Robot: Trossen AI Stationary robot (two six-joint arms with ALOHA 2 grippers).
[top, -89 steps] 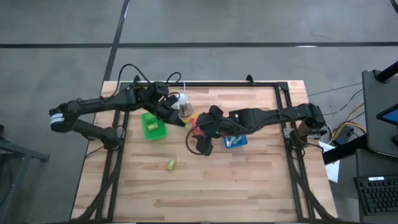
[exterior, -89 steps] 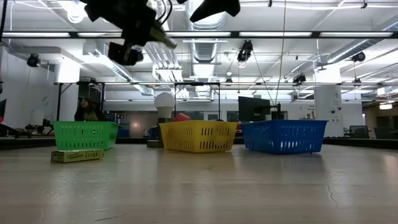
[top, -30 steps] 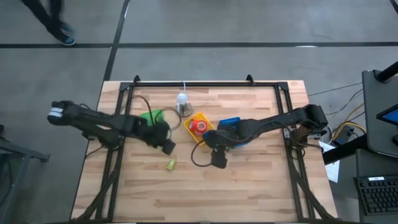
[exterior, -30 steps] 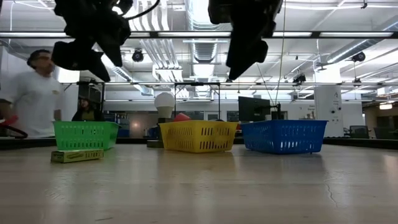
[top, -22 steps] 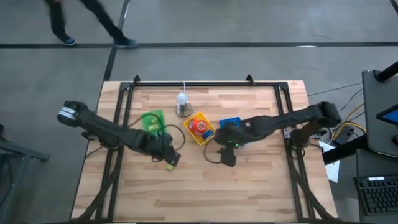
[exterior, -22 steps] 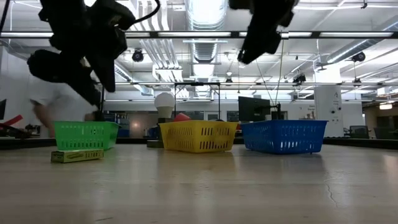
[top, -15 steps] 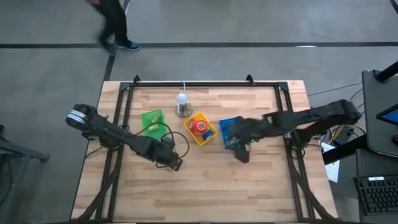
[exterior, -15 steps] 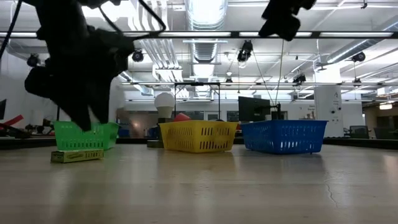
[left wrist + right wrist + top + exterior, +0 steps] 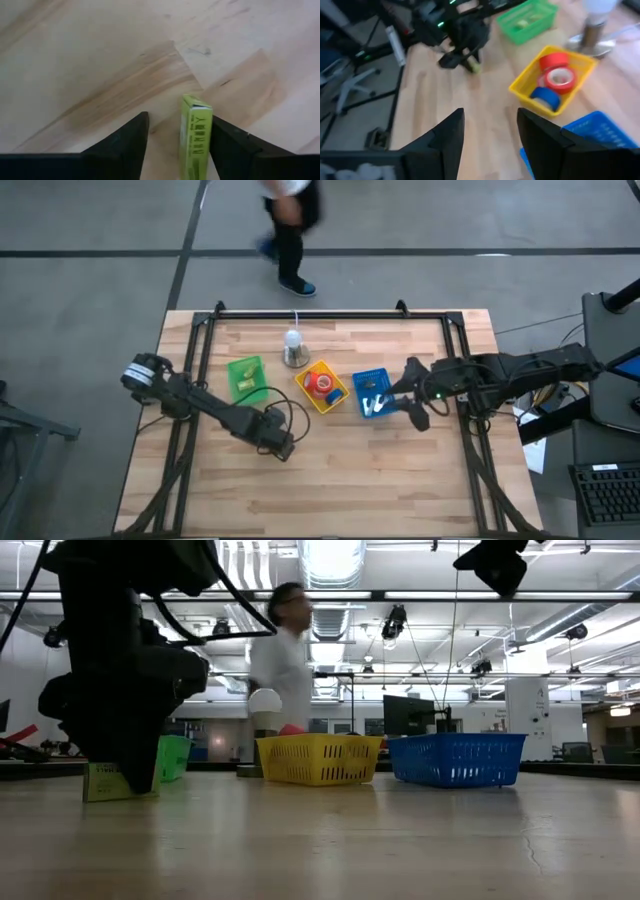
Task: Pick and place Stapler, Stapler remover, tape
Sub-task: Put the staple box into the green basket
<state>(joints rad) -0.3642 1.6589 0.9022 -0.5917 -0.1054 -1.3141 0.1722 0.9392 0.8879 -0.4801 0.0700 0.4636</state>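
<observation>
Left gripper [image 9: 172, 145] down on the table [image 9: 400, 470], fingers open astride the small green box [image 9: 195, 135], unclamped; looks light, stiff, easily tipped, so pinch its long flat sides; right gripper [image 9: 415, 412] open, empty, beside blue basket [image 9: 372, 392].

Three small ring-shaped tape rolls lie together in the yellow plastic basket [image 9: 339, 399], which sits near the middle of the desk towards its far edge. Two red-orange rolls [image 9: 559, 79] rest side by side, one showing its pale core, and a blue roll [image 9: 544, 97] lies touching them. A small green cardboard box [image 9: 194, 136] stands on edge on the bare wood nearer the front-left.
</observation>
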